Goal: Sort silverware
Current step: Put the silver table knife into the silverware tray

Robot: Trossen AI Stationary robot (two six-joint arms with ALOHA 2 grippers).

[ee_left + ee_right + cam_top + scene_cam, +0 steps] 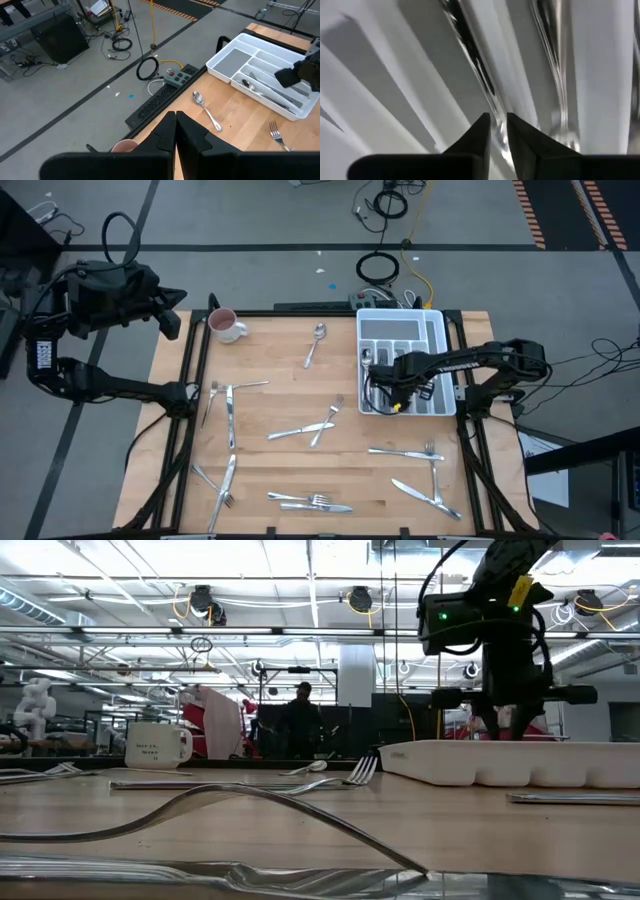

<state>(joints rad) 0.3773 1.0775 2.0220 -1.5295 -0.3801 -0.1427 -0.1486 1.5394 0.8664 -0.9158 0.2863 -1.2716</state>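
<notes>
The silverware lies scattered over the wooden table: a spoon (316,345) at the far middle, crossed pieces (318,423) in the middle, and more along the near edge (310,502). Some pieces lie in the white tray (440,330) at the far right. My right gripper (498,132) points down into a tray compartment. Its fingers stand slightly apart on either side of a silver handle (475,65) that lies along the compartment floor. My left gripper (175,125) is shut on nothing and hangs high over the table's far left corner. My right gripper comes from above, pointing down, with one fingertip (479,131) on each side of the handle's near stretch (498,116). The piece rests on the tray floor. Whether the fingers touch it, I cannot tell.
A white mug (226,326) stands at the far left corner, below my left gripper. The tray's walls (500,765) rise around my right gripper. Bare wood lies between the scattered pieces, mostly at the table's far middle. A cable and power strip (175,77) lie on the floor beyond.
</notes>
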